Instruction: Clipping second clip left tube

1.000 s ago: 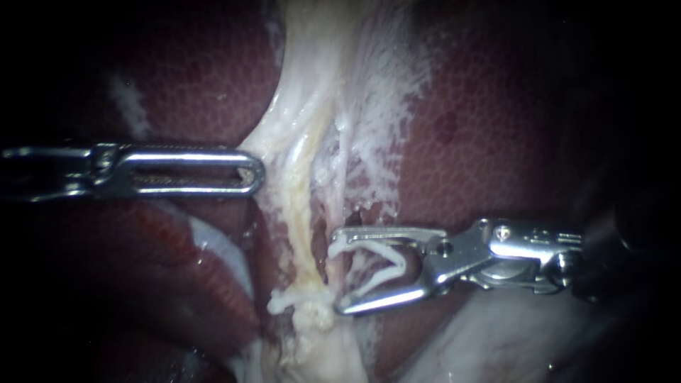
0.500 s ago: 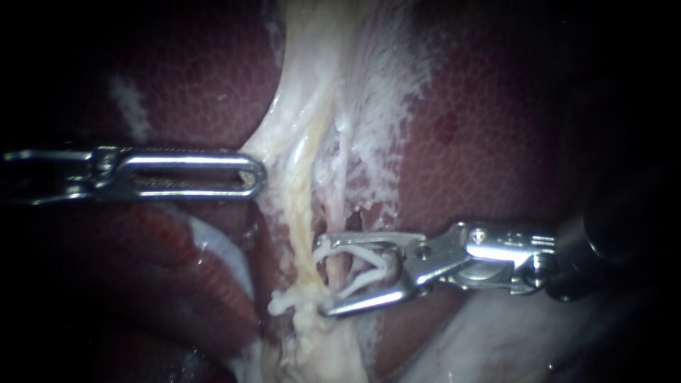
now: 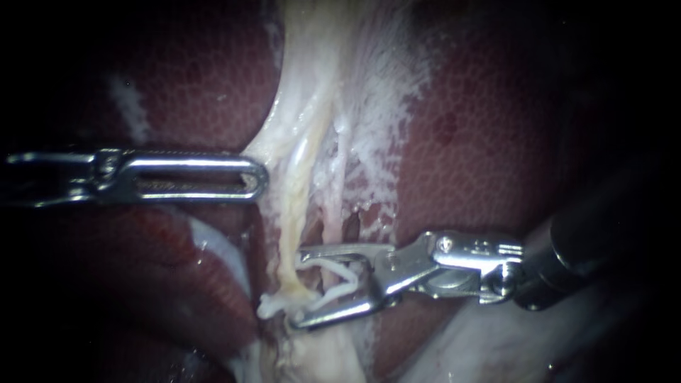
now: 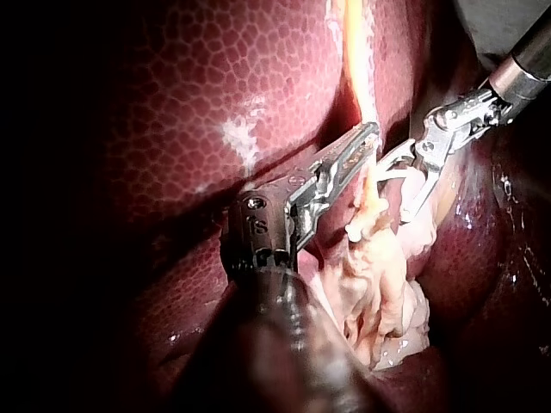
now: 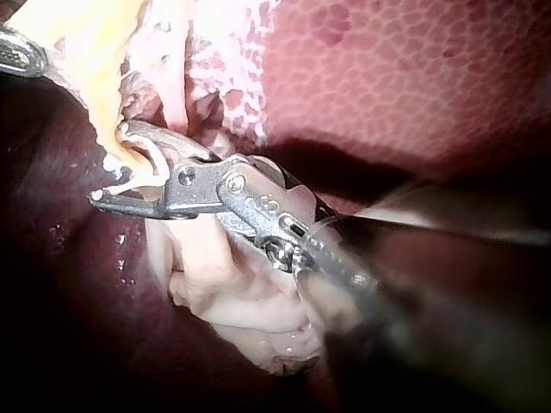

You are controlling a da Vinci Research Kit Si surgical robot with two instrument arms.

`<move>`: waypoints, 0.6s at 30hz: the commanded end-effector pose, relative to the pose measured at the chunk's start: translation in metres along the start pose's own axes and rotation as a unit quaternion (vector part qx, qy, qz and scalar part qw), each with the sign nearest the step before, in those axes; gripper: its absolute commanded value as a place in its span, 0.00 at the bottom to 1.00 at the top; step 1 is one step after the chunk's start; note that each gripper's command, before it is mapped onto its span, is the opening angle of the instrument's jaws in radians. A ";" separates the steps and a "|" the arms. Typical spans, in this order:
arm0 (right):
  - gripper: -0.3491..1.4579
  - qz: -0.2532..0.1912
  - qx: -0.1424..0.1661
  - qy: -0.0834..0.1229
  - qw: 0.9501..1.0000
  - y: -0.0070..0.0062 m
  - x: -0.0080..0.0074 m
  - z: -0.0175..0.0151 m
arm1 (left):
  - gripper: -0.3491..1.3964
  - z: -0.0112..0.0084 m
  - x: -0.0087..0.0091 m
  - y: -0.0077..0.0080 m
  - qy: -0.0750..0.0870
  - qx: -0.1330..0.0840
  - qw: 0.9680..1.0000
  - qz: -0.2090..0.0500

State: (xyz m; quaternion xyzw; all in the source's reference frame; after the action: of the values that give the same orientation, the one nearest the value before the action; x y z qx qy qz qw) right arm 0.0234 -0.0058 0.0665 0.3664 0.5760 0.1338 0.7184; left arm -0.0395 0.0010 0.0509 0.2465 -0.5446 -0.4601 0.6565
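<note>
Abutting the yellowish tube [image 3: 289,227], white clip [image 3: 351,275] gripped in right instrument [image 3: 298,287] jaws; left instrument [image 3: 261,177] jaws pinching tissue [image 3: 273,152].

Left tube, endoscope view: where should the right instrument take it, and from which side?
Likely the bare stretch of the left tube just above the seated clip, coming from the view's right, square across it. The tube runs nearly upright there, and the right instrument with its loaded clip lines up at that height.
</note>
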 end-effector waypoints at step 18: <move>0.51 -0.001 -0.010 0.001 1.000 0.0019 -0.0001 0.0022 | 0.00 0.0001 0.0001 -0.0001 0.000 0.000 1.000 0.000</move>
State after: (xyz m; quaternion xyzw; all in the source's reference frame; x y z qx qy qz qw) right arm 0.0259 -0.0053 0.0681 0.3584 0.5757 0.1388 0.7217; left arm -0.0396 0.0009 0.0509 0.2460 -0.5447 -0.4601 0.6566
